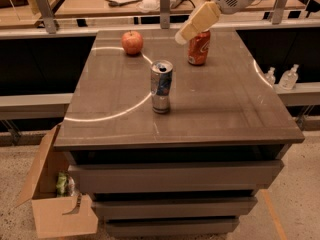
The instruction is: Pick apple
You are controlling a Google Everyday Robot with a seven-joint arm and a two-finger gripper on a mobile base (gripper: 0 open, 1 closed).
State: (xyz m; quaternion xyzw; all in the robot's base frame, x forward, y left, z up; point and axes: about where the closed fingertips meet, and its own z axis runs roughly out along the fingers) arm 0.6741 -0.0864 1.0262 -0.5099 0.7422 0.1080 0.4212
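Observation:
The apple (132,42) is small, round and red-orange. It sits upright at the far left of the brown table top (225,109). My gripper (183,35) is cream-coloured and hangs in the air at the far side of the table, to the right of the apple and apart from it. It points down-left and its middle overlaps the top of the orange soda can (198,49). Nothing shows in its grasp.
A silver and blue can (161,86) stands mid-table, nearer me than the apple. An open cardboard box (52,199) sits on the floor at the left. Two small bottles (282,76) stand on a ledge at the right. A rail and a counter with papers run behind the table.

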